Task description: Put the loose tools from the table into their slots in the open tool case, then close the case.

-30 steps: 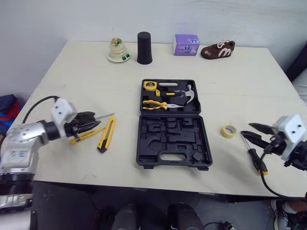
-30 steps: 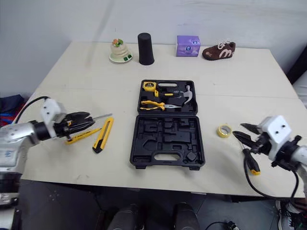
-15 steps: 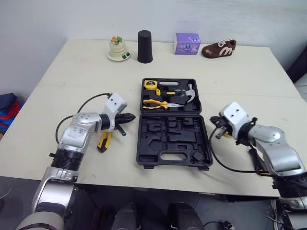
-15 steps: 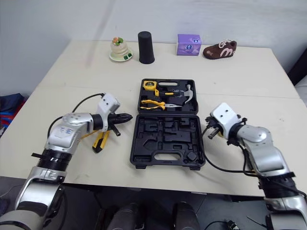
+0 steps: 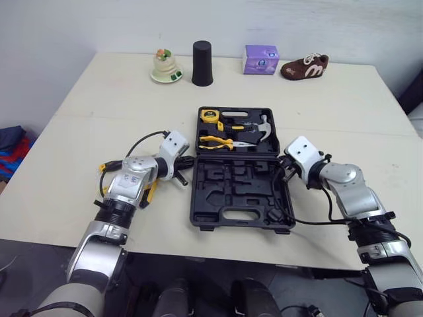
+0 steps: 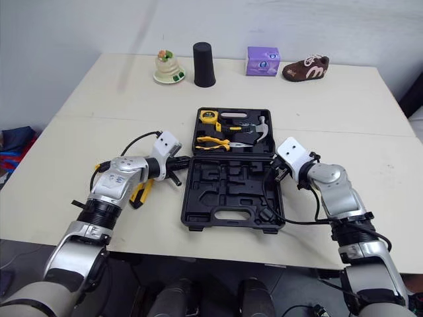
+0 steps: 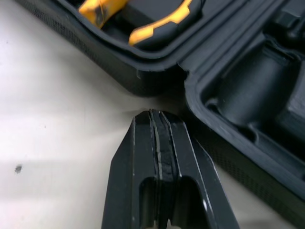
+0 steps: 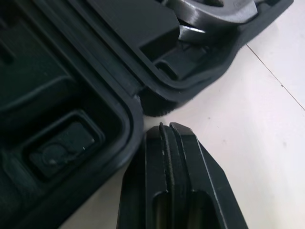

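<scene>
On table (image 5: pixel 99 99), open black case (image 5: pixel 225 190)

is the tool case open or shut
Open. The tool case lies spread flat, both halves facing up: hammer, pliers and tape measure in the far half, near half's slots exposed.

Counted on the pale rectangular table (image 5: pixel 99 112), 1 of that kind:
- 1 open black moulded-plastic tool case (image 5: pixel 218 218).
- Seated in its far half: 1 yellow tape measure (image 5: pixel 209 117), 1 pair of yellow-handled pliers (image 5: pixel 216 140), 1 steel-headed hammer (image 5: pixel 259 129). Tools seated: 3, as far as can be made out.
- Loose beside the case: 1 yellow-and-black utility knife (image 5: pixel 151 191), partly hidden under an arm.
- Along the far edge: 1 black tapered cup (image 5: pixel 202 64), 1 purple box (image 5: pixel 260 59), 1 brown toy shoe (image 5: pixel 305 67), 1 small cake-like figure on a dish (image 5: pixel 163 67). Total 4.
- Black two-fingered grippers: 2, namely left gripper (image 7: pixel 159 117) and right gripper (image 8: pixel 169 129).
</scene>
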Controlling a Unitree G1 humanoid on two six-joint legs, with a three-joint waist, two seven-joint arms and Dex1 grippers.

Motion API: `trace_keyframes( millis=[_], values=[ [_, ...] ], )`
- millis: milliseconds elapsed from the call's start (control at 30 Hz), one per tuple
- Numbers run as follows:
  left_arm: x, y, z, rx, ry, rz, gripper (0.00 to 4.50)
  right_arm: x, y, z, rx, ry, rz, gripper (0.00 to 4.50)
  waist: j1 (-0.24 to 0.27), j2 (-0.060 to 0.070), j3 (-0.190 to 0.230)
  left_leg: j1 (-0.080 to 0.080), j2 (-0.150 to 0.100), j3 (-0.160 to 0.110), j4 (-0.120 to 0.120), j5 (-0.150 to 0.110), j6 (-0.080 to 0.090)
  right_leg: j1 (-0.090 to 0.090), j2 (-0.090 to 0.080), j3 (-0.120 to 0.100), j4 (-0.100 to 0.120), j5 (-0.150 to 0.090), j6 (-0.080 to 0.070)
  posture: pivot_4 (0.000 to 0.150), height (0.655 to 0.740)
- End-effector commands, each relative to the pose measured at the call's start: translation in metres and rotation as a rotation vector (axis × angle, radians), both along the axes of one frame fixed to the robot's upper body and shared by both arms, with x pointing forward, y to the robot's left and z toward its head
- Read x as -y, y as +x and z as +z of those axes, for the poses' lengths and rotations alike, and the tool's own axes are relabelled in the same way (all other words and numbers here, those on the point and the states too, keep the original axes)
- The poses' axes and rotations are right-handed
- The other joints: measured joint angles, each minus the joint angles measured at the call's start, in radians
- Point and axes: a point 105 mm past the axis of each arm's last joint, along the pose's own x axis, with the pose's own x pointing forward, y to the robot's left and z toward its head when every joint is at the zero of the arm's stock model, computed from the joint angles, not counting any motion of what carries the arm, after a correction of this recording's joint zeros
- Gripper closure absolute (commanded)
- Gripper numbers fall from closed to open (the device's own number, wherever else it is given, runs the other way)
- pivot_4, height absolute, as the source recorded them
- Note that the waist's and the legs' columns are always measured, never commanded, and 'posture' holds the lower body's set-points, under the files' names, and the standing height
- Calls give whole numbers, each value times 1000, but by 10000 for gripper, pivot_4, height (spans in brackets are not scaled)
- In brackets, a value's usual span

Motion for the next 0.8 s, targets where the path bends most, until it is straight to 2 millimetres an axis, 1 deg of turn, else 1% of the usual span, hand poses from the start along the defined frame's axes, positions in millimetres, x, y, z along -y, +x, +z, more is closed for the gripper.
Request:
trace_keyframes(
  millis=[33, 167, 233, 300, 333, 400, 467, 567, 600, 667, 733, 800],
  values=[
    [13, 0, 8, 44, -27, -45, 43708, -13, -1, 11, 45, 42, 70, 44657, 0, 0, 0, 0, 0, 0, 0, 0, 0, 0, 0, 0, 0, 0, 0, 1500, 7380],
    [24, -6, 5, 72, -22, -122, 43708, -25, -10, 10, 40, 54, 153, 44657, 0, 0, 0, 0, 0, 0, 0, 0, 0, 0, 0, 0, 0, 0, 0, 1500, 7380],
    [31, -17, 5, 71, -39, -206, 43708, -28, -19, 5, -6, 54, 204, 44657, 0, 0, 0, 0, 0, 0, -1, 0, 0, 0, 0, 0, -1, 0, 0, 1500, 7380],
    [34, -24, 4, 65, -36, -252, 43708, -28, -24, 3, -39, 57, 218, 44657, 0, 0, 0, 0, 0, 0, -1, 0, 0, 0, 1, 0, -1, 0, 0, 1500, 7380],
    [35, -27, 4, 72, -20, -273, 43708, -29, -30, 2, -62, 69, 229, 44657, 0, 0, 0, 0, 0, 0, -1, 0, 0, 0, 1, -1, -1, 0, 0, 1500, 7380],
    [37, -38, 4, 77, 4, -336, 43708, -31, -48, 1, -125, 100, 266, 44657, 1, 0, 0, 0, 0, 0, -1, 0, 0, 0, 0, 0, -1, 0, 0, 1500, 7380],
    [36, -42, 5, 83, 8, -344, 43708, -33, -61, 1, -161, 134, 282, 44657, 3, 0, 0, 0, 0, -1, -1, 0, 0, 0, 0, -1, -1, 0, 0, 1500, 7380],
    [30, -52, -2, 62, 42, -360, 43708, -34, -82, -5, -224, 166, 278, 44657, 4, 0, 0, -1, 0, -1, 0, 0, 0, 1, 0, -1, -2, 0, 0, 1500, 7380],
    [30, -54, -3, 54, 45, -364, 43708, -34, -85, -6, -235, 168, 275, 44657, 4, 0, 0, -1, 0, -2, 0, 0, 0, 1, 0, -1, -2, 0, 0, 1500, 7380],
    [25, -60, -7, 29, 62, -370, 43708, -26, -87, -7, -224, 164, 231, 44657, 4, 0, 0, 0, 0, -2, 0, -1, 0, 1, 0, -1, -3, 0, 0, 1500, 7380],
    [20, -61, -10, 21, 81, -348, 43708, -19, -88, -9, -217, 153, 199, 44657, 3, 0, 0, 0, 0, -2, 0, -1, 0, 1, -1, -1, -7, 0, 0, 1500, 7380],
    [19, -61, -11, 11, 84, -343, 43708, -19, -91, -10, -231, 144, 209, 44657, 3, 0, 0, 0, 0, -2, 0, -1, 0, 1, -1, -1, -7, 0, 0, 1500, 7380]
  ],
)
